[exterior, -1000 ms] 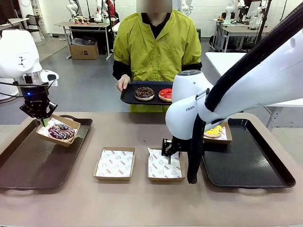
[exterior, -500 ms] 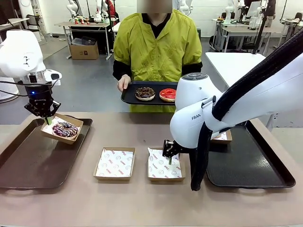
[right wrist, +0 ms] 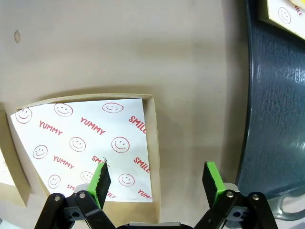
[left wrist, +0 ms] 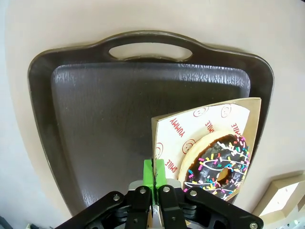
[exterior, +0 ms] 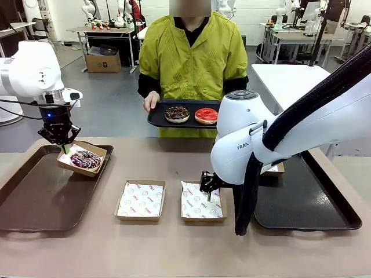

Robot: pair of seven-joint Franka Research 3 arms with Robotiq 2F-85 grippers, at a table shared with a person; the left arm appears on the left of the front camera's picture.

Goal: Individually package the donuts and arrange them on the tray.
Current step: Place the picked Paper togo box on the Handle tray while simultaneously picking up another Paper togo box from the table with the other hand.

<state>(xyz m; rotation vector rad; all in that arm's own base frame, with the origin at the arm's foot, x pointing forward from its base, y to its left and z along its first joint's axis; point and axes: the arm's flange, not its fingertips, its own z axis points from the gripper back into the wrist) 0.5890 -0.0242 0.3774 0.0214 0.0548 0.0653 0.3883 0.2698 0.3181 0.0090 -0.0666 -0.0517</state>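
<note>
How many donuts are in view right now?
4 donuts: one in the box held by the left gripper, two on the person's tray, and a yellow one in the far box on the right tray, only its edge showing.

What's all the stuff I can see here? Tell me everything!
table: one, beige
trays: three; brown left tray, dark right tray, black tray the person holds
boxes: four, brown, smiley paper; held box over the left tray, two empty boxes on the table, far box on the right tray
donuts: four; sprinkled donut in the held box, dark donut and red donut on the black tray, yellow donut in the far box
person: one, yellow-green jacket, far side
left arm: white, jaws shut on the held box's rim
right arm: white, jaws open astride an empty box's wall
</note>
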